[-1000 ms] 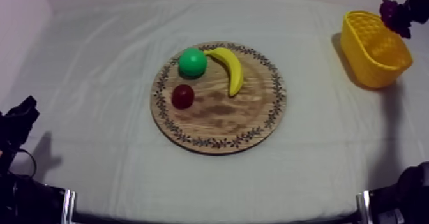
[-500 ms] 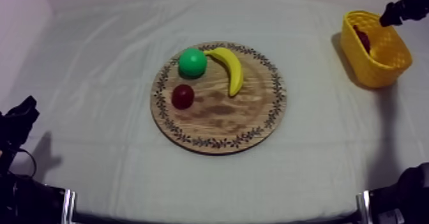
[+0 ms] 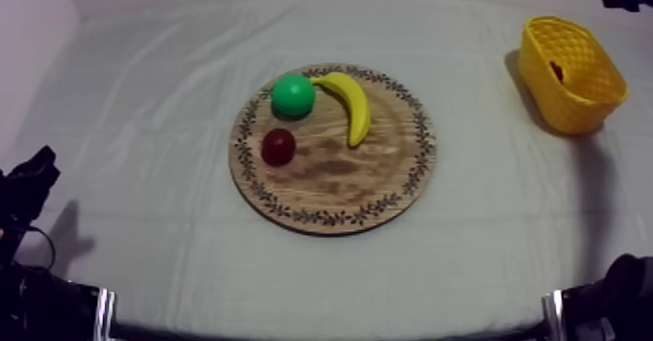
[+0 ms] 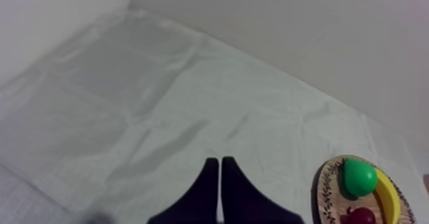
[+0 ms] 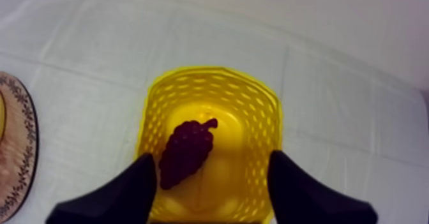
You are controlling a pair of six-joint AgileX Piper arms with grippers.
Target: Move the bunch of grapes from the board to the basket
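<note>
Little of the bunch of grapes [image 3: 556, 71] shows from above, deep in the yellow basket [image 3: 583, 112]; our right wrist shows it whole, aslant, stem away from our wide-spread right gripper [image 5: 212, 159]; left gripper [image 4: 220, 166] pinched narrow.

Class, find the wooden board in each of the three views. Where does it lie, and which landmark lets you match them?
Top view: board at the middle of the cloth.
Left wrist view: board near the shut left claw, with the green ball on it.
Right wrist view: the board's edge beside the basket.
Shared landmark: its patterned rim.
</note>
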